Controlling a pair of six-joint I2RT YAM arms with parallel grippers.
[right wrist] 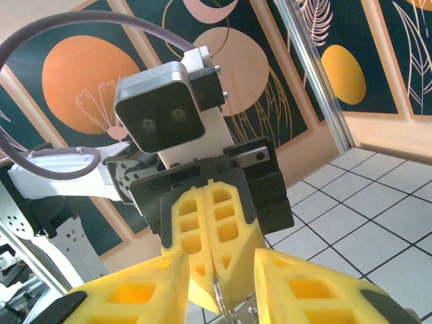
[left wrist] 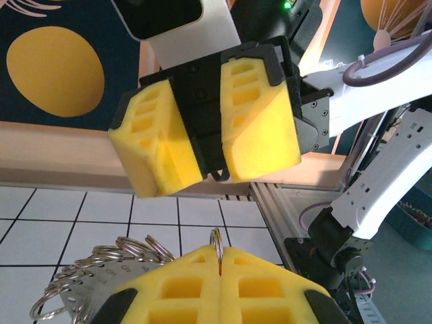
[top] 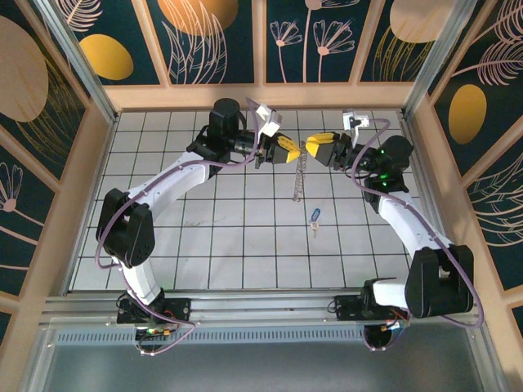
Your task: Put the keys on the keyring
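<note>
Left gripper [top: 292, 152] is pinching the keyring [top: 298, 186] upper centre; spread right gripper [top: 311, 148] should be closing squarely beside it

**Item 1: keyring** [top: 299, 178]. Silvery-white metal loop of many small linked rings.
- State: one end ring was pinched edge-on between the closed yellow fingertips of the left gripper [top: 295, 153].
- Pose: the rest hung slack in a narrow strand straight below that gripper. Seen from the left wrist, it bunched as overlapping rings under the fingers.
- Position: the pinched ring stood just short of the parted fingers of the right gripper [top: 309, 148].

**Item 2: key** [top: 315, 216]. One, tiny, with a blue plastic head and a short silver blade.
- State: it lay loose and flat on the tiles.
- Position: below both grippers, toward the right gripper's side, and just apart from the strand's lower end.
</note>
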